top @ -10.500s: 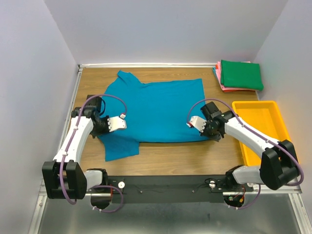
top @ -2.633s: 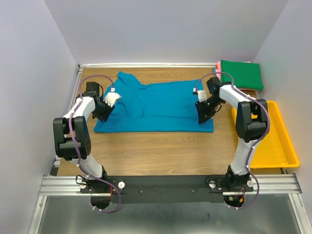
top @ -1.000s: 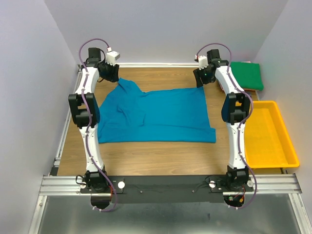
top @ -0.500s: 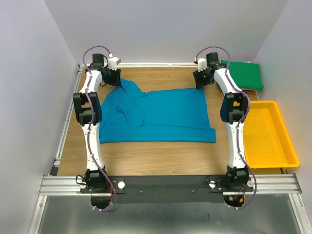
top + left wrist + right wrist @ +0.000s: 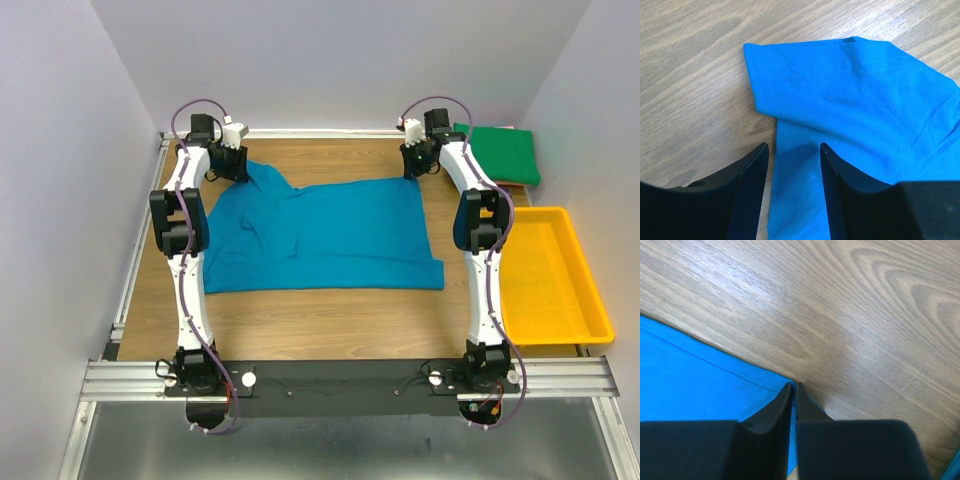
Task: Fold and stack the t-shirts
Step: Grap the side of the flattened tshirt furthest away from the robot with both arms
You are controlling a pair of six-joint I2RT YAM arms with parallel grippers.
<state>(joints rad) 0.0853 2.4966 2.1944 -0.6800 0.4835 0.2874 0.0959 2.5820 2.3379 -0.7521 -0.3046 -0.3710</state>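
At 11 and 1 o'clock on the wooden table (image 5: 330, 320), both arms have moved away and slightly inward from the near left and right sides to the far edge of the teal-blue cloth t-shirt (image 5: 320, 235), which lies flat at table centre; a fresh fold grasp looks under way. The left gripper (image 5: 792, 147) stands spread astride the sleeve, while the right gripper (image 5: 793, 386) is pressed together, apparently pinching the hem corner. Overhead the wrists hide both tips, and how much cloth the right holds is unclear.

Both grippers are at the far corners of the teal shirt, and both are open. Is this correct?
Not quite: the right gripper is shut, pinched at a corner of the teal shirt, as the right wrist view shows. Only the left gripper is open. Both are at the far corners.
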